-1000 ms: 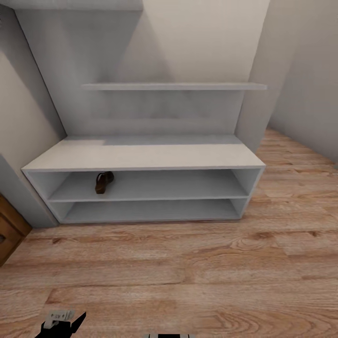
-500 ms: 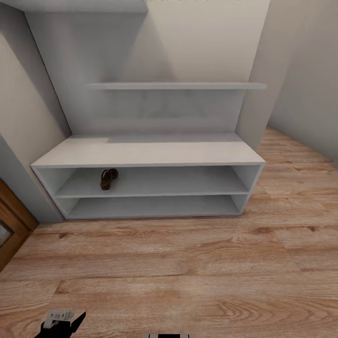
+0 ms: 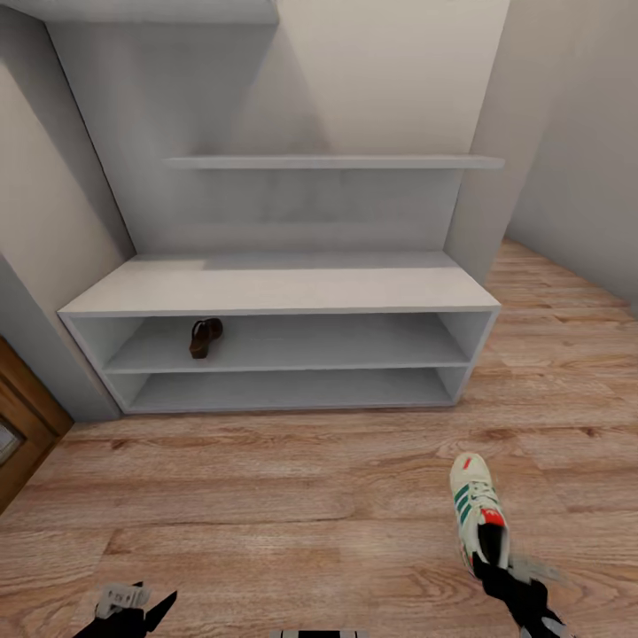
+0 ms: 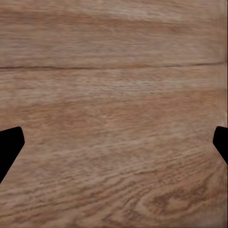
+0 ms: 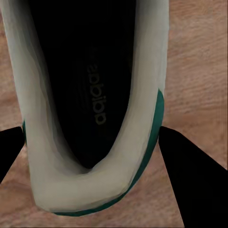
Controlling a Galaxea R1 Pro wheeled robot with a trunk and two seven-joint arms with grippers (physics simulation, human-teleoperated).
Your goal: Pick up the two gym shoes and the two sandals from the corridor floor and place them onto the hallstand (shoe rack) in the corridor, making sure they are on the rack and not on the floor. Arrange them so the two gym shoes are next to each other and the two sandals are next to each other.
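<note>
The right gripper (image 3: 501,567) reaches in low at the head view's bottom right, its fingers closed, it seems, around the heel of a gym shoe (image 3: 477,509) whose toe points toward the hallstand (image 3: 275,288). The left gripper (image 3: 133,607) hangs spread and empty over the corridor floor (image 3: 266,496). One sandal (image 3: 205,338) lies on the upper open shelf.

One gym shoe (image 3: 476,507), one sandal (image 3: 205,338)

Left hand (image 4: 114,147) spread wide above bare corridor floor (image 4: 114,71)
</note>
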